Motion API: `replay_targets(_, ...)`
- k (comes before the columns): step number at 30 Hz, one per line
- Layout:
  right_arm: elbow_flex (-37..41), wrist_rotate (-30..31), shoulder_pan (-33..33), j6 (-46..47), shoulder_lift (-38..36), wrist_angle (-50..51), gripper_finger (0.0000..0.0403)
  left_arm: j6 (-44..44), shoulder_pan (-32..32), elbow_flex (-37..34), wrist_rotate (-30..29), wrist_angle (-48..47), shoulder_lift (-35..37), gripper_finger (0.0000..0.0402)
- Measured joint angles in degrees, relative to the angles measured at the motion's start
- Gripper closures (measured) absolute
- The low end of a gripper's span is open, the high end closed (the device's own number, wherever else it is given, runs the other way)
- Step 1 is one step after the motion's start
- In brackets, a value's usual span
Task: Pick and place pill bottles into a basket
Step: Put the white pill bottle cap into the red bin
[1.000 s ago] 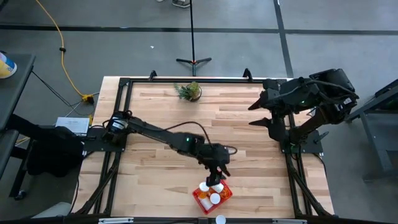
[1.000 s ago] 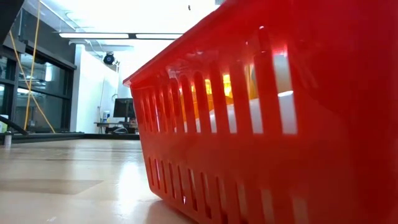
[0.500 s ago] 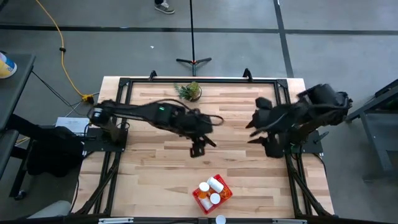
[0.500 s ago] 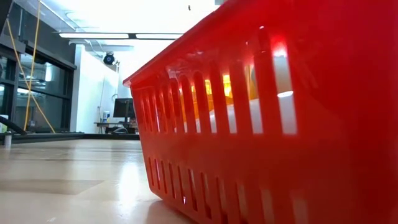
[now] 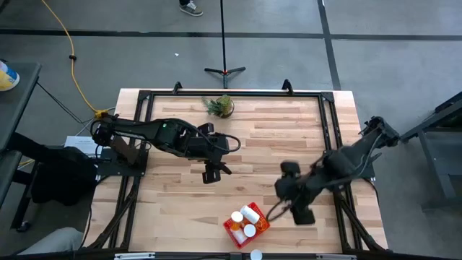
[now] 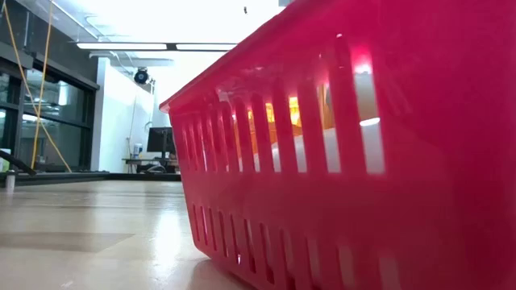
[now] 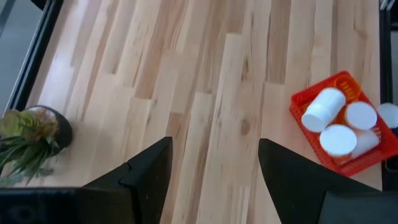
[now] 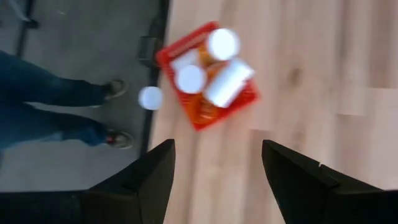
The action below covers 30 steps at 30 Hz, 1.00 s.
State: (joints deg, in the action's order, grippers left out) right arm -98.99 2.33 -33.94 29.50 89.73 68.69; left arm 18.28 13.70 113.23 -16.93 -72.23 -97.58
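Note:
The red basket [image 5: 246, 224] stands near the table's near edge; it also shows in the left wrist view [image 7: 311, 127], the right wrist view [image 8: 186, 46] and the low view [image 6: 322, 209]. Four white-capped orange pill bottles [image 7: 339, 124] rest inside it, two of them lying on their sides [image 8: 229, 81]. My left gripper [image 5: 211, 172] is open and empty over the table's middle, left of and beyond the basket. My right gripper [image 5: 290, 208] is open and empty, just right of the basket. Another white-capped bottle [image 5: 255, 254] sits at the table's near edge, outside the basket.
A small green potted plant [image 5: 220, 105] stands at the far edge; it also shows in the left wrist view [image 7: 28, 134]. A person's legs [image 8: 56, 99] stand beyond the near edge. Bare wood lies between the grippers and around the basket.
My left gripper has drawn back from over the basket, up and toward the table's far left. My right gripper has swung from the table's far right toward the near edge and now hangs beside the basket. The basket has stayed in place.

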Motion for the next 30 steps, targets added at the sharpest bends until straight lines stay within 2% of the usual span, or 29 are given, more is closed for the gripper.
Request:
replay_targets(7, 11.77, -2.82, -5.55, 10.07, 0.0, -14.19, 0.0171, 0.0, 0.61, 0.0, -0.37, -2.0, 0.04, 0.0131)
replay_targets(14, 17.15, -3.06, -10.88, 18.89, 0.0, -21.37, 0.0171, -1.38, 0.61, -0.02, 0.15, -2.62, 0.04, 0.0131)
replay_targets(18, 20.97, -4.7, -12.74, 22.99, 0.96, -29.52, 0.0171, -1.53, 0.61, -0.02, 1.34, -2.73, 0.04, 0.0131)
replay_targets(23, 22.46, -9.11, -14.12, 24.62, 8.67, -40.5, 0.0171, -1.55, 0.61, -0.04, 2.96, -2.66, 0.04, 0.0131)
replay_targets(30, 22.59, -23.98, -14.78, 30.23, 21.79, -53.05, 0.0163, -1.63, 0.61, -0.04, 4.97, -2.98, 0.04, 0.0131)
